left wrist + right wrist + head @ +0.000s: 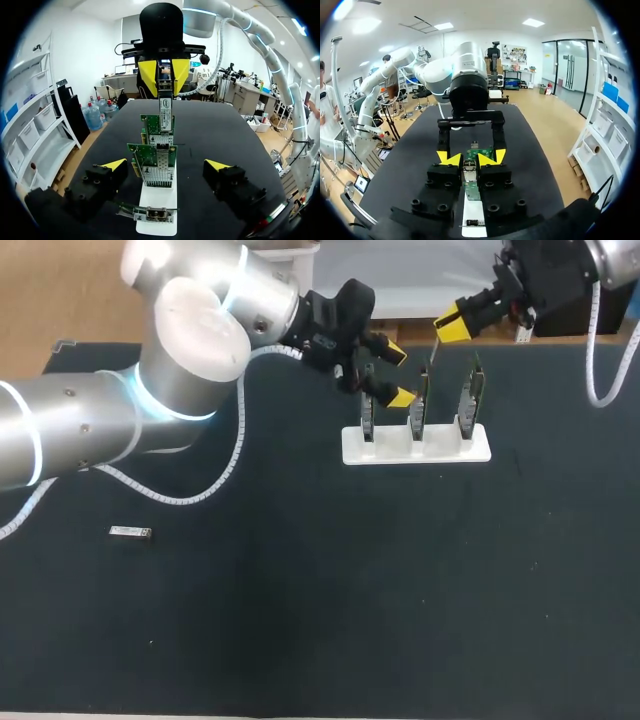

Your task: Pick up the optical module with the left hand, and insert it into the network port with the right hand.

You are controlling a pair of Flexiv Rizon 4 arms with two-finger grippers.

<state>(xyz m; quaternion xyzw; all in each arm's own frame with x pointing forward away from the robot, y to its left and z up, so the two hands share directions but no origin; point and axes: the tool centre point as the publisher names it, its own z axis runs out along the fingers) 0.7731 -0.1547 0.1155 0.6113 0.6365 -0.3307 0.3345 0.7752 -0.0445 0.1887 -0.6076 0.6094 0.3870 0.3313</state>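
Far to the left a small silver bar [130,532] lies alone on the black mat [300,620]. The left arm reaches in to the white stand [415,452] of three upright network cards [421,400], where the left gripper [398,373] hangs released, one finger on either side of the row of cards without touching them. On the right, the right gripper [452,328] is clenched on the optical module [165,102], which hangs down just over the cards.

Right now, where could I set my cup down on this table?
Bare: the near half of the mat, in front of the white stand and right of the small loose module. Crowded: the far edge, where the left fingers and right fingers hover around the cards.
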